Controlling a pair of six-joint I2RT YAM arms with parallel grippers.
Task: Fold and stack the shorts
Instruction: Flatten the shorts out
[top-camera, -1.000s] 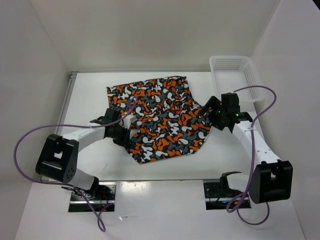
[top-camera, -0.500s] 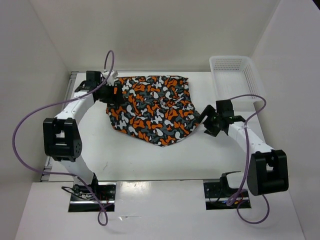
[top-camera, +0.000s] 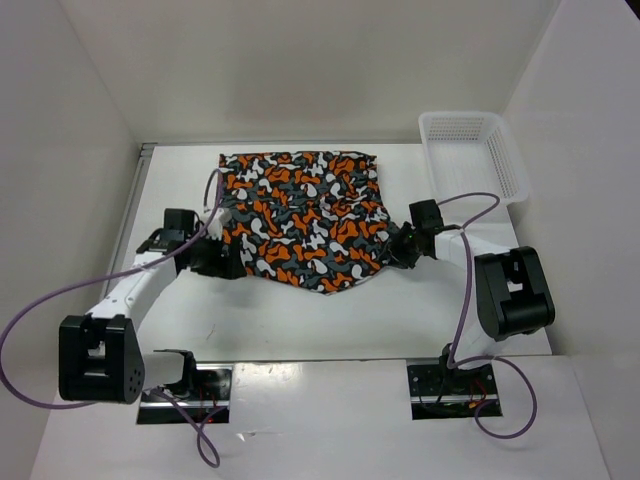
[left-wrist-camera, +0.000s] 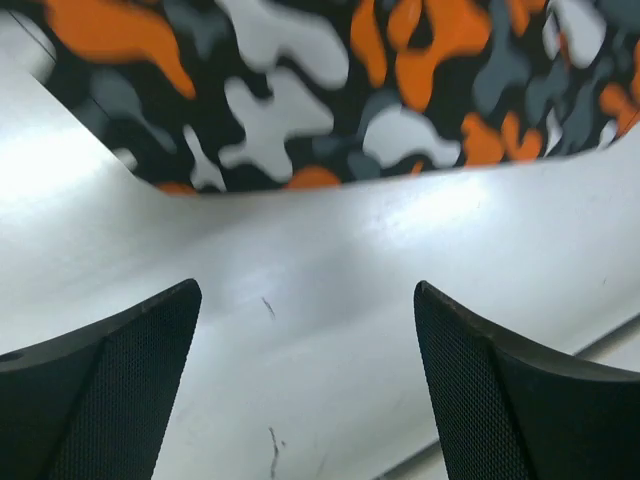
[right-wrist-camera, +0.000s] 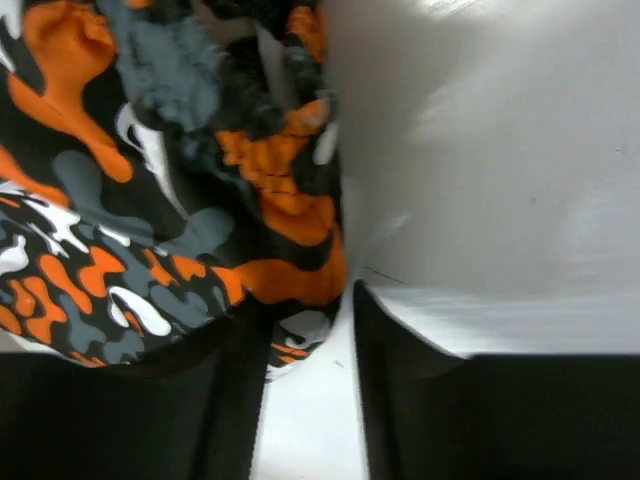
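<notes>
The shorts lie flat on the counter, toward its far side and between the two arms. They are well apart from the white mesh basket in the far right corner. The cloth looks laid over itself at least once, but the outline is uneven: the near edge runs askew to a point, so I judge the folding only partly done. A further fold and the tidying of edges remain, and no stack shows anywhere.

The left gripper hovers above the counter at the near-left edge of the cloth. Its wrist view shows the jaws spread wide over bare counter, gripping nothing, with the hem just ahead. The right gripper is at the right edge; its jaws stand a narrow gap apart with the hem at their mouth — whether they pinch it, I cannot tell.
</notes>
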